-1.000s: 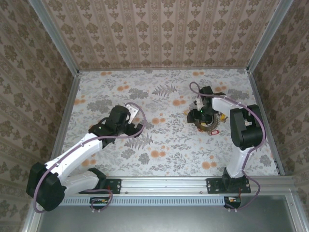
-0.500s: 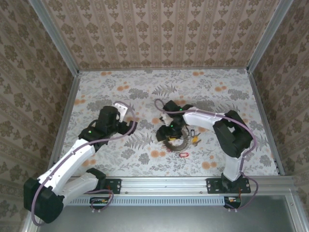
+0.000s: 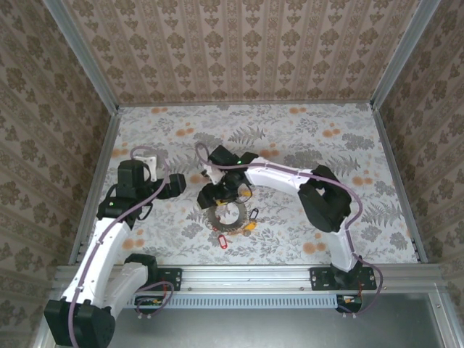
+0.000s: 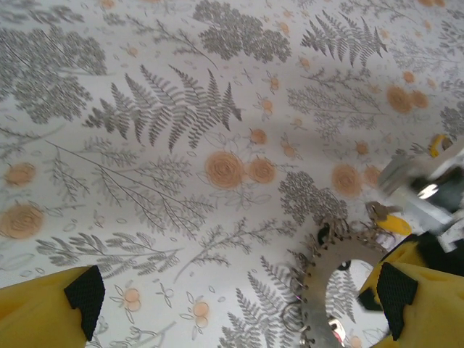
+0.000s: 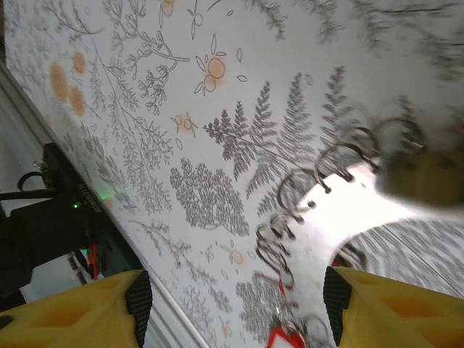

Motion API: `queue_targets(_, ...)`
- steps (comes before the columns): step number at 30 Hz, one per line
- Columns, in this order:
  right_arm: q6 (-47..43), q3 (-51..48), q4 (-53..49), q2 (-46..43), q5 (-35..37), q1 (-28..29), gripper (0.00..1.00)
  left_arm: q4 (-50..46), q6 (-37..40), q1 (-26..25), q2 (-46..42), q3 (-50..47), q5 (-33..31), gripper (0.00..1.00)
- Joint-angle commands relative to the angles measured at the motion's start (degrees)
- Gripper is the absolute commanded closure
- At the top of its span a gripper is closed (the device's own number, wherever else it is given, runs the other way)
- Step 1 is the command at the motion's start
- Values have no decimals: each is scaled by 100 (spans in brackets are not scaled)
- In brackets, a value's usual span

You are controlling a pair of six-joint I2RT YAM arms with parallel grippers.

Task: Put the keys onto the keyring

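Observation:
The keyring (image 3: 216, 221) is a flat grey metal ring with small wire loops round its rim. It lies on the flowered table near the middle. A red-tagged key (image 3: 222, 241) and a yellow-tagged key (image 3: 248, 226) hang off its near side. My right gripper (image 3: 220, 194) stands over the ring's far edge. Its jaws are apart, and the ring (image 5: 355, 206) and red tag (image 5: 284, 338) lie by its right finger (image 5: 341, 293). My left gripper (image 3: 181, 185) is open just left of the ring, with bare table between its pads (image 4: 87, 290). The ring (image 4: 319, 312) and yellow tag (image 4: 394, 223) lie close to its right pad.
Patterned walls close in the table on three sides. An aluminium rail (image 3: 254, 279) carrying both arm bases runs along the near edge. The right arm's elbow (image 3: 322, 199) hangs over the table's right half. Open cloth lies at the back and at the far right.
My right gripper swept left from the table's right side to the middle, and the keyring and keys came along with it. My left arm drew back to the left.

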Motion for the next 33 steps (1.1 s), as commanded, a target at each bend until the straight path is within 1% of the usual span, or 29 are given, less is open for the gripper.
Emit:
queue_targets(1, 0, -429, -340, -851, 355, -507, 34, -85, -327, 48, 65, -148, 569, 0)
queue_targets(4, -101, -907, -323, -1395, 783, -865, 37, 137, -593, 48, 98, -352, 858, 0)
queue_targets(7, -360, -1148, -272, -1627, 1097, -960, 43, 354, -1104, 48, 268, -581, 1170, 5)
queue_targets(9, -558, -1167, -160, -1582, 1171, -842, 49, 457, -1421, 48, 402, -711, 1395, 9)
queue_targets(11, -804, -1092, -4, -1439, 1380, -622, 57, 392, -1675, 74, 482, -759, 1447, 13)
queue_targets(13, -1045, -887, 27, -1212, 1605, -362, 61, 222, -1795, 155, 516, -716, 1491, 16)
queue_targets(15, -1197, -528, -88, -883, 1749, -158, 65, -104, -1853, 331, 568, -607, 1498, 18)
queue_targets(18, -1240, 3, -268, -383, 1988, 87, 69, -562, -1908, 829, 632, -478, 1542, 22)
queue_targets(21, -1243, 389, -337, -25, 2079, 298, 73, -448, -2060, 1468, 562, -666, 2010, 23)
queue_targets(24, -1409, 839, -568, 333, 2393, 548, 74, -234, -2162, 2078, 534, -940, 2539, 23)
queue_targets(25, -1460, 1046, -716, 485, 2492, 611, 76, -234, -2081, 2229, 541, -998, 2550, 23)
queue_targets(27, -1551, 1429, -1016, 768, 2612, 689, 77, -374, -1849, 2404, 565, -1006, 2401, 23)
queue_targets(28, -1589, 1625, -1164, 898, 2663, 715, 77, -423, -1758, 2455, 592, -998, 2220, 23)
queue_targets(33, -1655, 2180, -1684, 1332, 2868, 843, 78, -265, -1690, 2588, 738, -1051, 2306, 22)
